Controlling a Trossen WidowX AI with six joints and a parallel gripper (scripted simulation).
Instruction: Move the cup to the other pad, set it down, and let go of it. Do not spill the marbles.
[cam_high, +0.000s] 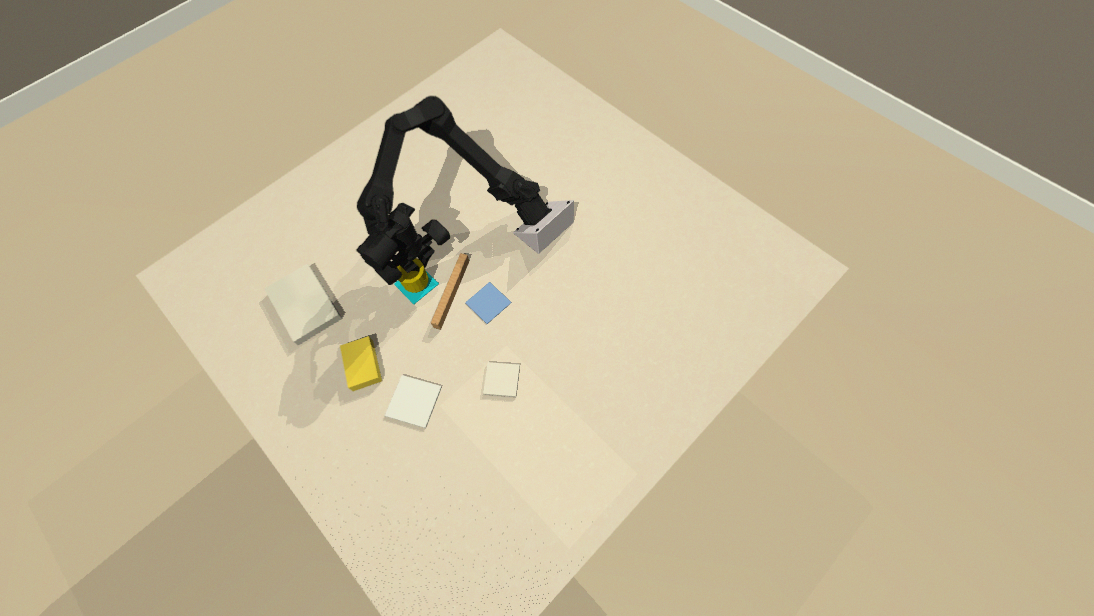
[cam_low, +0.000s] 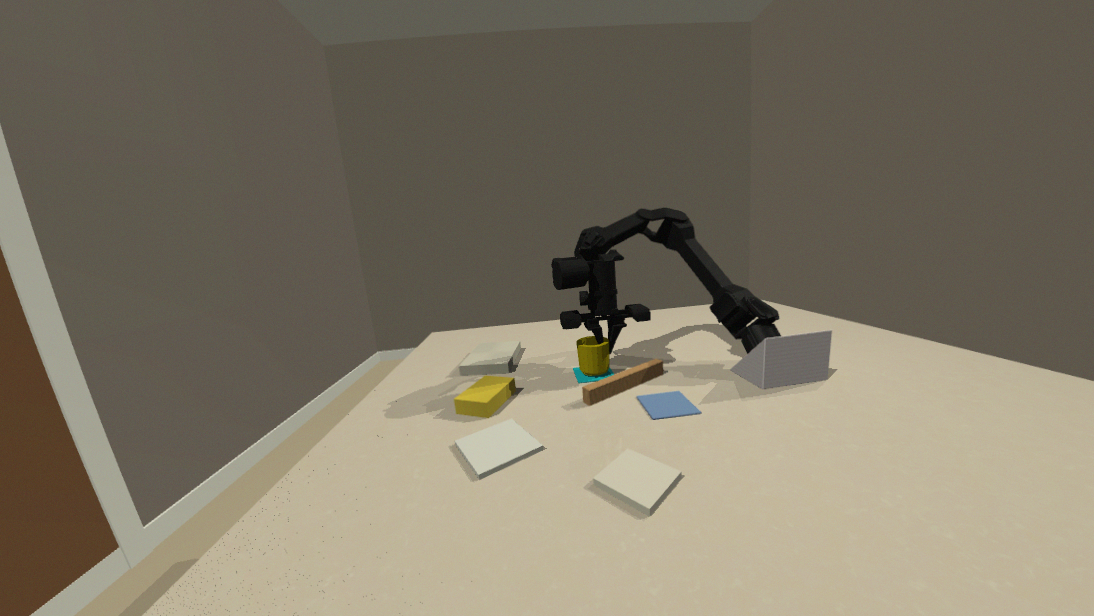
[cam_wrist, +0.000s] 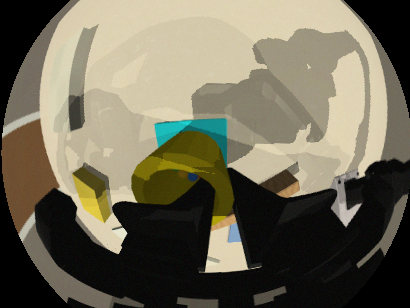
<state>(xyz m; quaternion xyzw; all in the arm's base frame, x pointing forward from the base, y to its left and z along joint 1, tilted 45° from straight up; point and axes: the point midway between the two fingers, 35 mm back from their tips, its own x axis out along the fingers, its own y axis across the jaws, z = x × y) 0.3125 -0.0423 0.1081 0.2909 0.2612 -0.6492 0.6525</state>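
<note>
The yellow cup (cam_high: 414, 281) (cam_low: 593, 358) (cam_wrist: 197, 146) is upright at the cyan pad (cam_high: 414, 299) (cam_low: 581, 376) (cam_wrist: 172, 130). Its base is on or just above the pad; I cannot tell which. My gripper (cam_low: 605, 342) (cam_wrist: 220, 172) is shut on the cup's wall, with one finger inside the rim and one outside. In the wrist view a blue marble (cam_wrist: 193, 176) and a dull brownish one show inside the cup; the finger hides part of the inside. The blue pad (cam_high: 488, 303) (cam_low: 668, 405) (cam_wrist: 234, 234) lies bare across the wooden bar.
The wooden bar (cam_high: 450, 292) (cam_low: 623, 382) lies between the two pads. A yellow block (cam_high: 360, 362) (cam_low: 484, 396) and a large pale slab (cam_high: 302, 303) (cam_low: 489, 357) lie on the cyan pad's side. Two flat pale tiles (cam_high: 413, 400) (cam_high: 501, 379) lie farther from the arm's base.
</note>
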